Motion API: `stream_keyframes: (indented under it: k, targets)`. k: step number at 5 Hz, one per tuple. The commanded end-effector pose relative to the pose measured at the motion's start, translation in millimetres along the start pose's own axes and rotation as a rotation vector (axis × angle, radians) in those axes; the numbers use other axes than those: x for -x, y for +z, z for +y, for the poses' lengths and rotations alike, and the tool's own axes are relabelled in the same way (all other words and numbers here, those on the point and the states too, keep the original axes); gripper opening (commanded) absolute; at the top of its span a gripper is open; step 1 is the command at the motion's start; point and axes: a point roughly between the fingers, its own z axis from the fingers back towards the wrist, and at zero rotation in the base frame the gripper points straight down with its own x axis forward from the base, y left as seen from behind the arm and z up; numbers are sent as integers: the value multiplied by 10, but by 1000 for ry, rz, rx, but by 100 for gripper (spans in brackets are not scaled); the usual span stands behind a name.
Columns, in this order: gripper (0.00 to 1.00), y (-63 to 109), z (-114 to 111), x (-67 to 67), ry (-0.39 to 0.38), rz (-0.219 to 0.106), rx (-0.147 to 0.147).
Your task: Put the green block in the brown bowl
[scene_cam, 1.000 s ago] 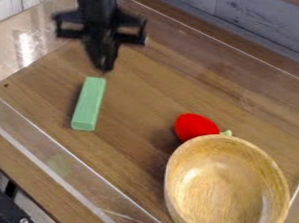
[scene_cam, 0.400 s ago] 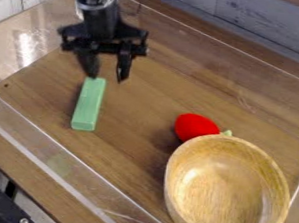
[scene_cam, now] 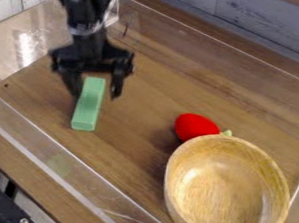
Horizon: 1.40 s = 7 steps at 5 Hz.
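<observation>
Black pincer [scene_cam: 92, 77], pointing almost straight down from the arm that enters at the 11 o'clock corner, stands with its two fingers [scene_cam: 64, 77] spread wide, one on either long side of the far end of the green block [scene_cam: 90, 103]. Nothing is gripped: the fingers straddle the bar's upper end, and whether they touch its sides cannot be told through the slight blur.

Green block: a long, flat, light-green bar lying flat on the wooden tabletop [scene_cam: 156, 79], its length running roughly from 12 to 6 o'clock with a slight lean toward 1 o'clock. It sits left of centre in the view, well apart from the bowl and outside it.

Brown bowl [scene_cam: 228, 188]: a large, round, light wooden vessel with a thick rim, resting upright at the 4 to 5 o'clock part of the view; its visible interior holds nothing.

Small red round object [scene_cam: 195, 126]: placed at the bowl's 11 o'clock side, just beside or touching the rim, between bowl and bar.

Clear low wall [scene_cam: 54, 154]: borders the tabletop along the near edge.
</observation>
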Motion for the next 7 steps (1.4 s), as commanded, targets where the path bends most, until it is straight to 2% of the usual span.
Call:
stream_keyframes:
  k: [1, 2, 4, 5, 6, 7]
  targets:
    - [0, 203, 11, -83, 65, -32, -11]
    - [0, 430, -14, -97, 110, -40, -21]
    - [0, 647, -78, -356, -79, -92, 49]
    - [0, 503, 64, -354, -111, -83, 46]
    - [100, 312, 189, -171, -141, -62, 42]
    - [100, 33, 198, -132, -116, -49, 42]
